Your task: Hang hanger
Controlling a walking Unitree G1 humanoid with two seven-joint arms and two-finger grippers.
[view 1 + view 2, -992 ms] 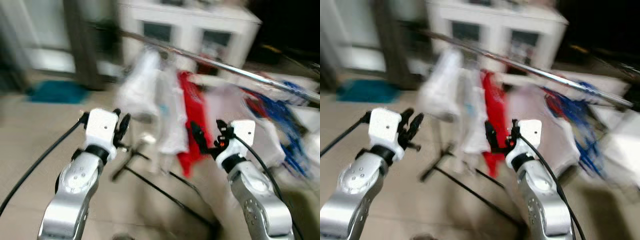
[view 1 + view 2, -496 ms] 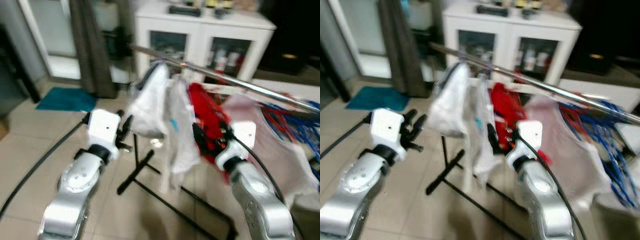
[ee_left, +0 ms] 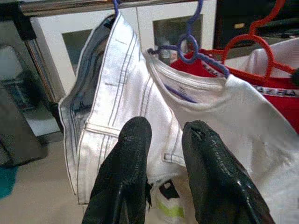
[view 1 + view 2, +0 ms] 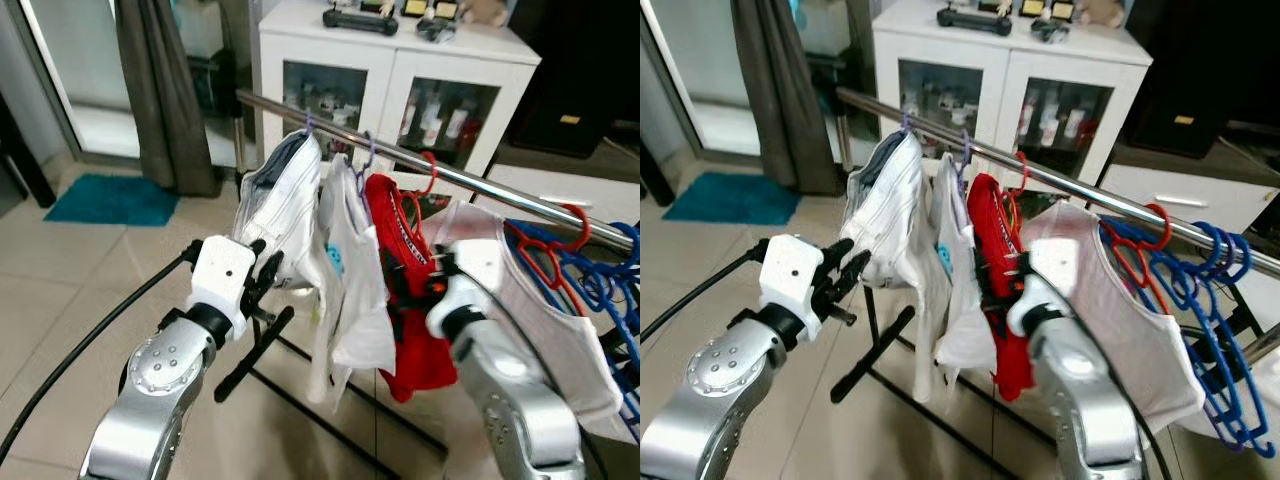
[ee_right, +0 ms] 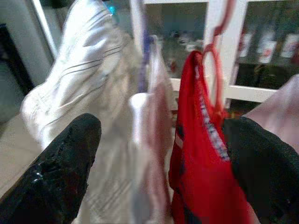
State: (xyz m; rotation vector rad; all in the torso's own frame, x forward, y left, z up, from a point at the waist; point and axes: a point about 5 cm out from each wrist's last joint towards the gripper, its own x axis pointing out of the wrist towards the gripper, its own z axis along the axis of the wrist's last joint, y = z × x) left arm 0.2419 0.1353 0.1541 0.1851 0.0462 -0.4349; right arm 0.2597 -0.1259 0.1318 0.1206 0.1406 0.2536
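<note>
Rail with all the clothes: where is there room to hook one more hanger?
The rail looks bare between the red shirt's hanger and the red hanger by the blue hangers. It is crowded from the white shorts to the red shirt.

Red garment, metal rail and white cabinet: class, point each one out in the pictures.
red garment (image 4: 992, 255), right eye view, on its front panel.
metal rail (image 4: 470, 181), left eye view, on the bare bar between hangers.
white cabinet (image 4: 992, 88), right eye view, on the frame between its glass doors.
</note>
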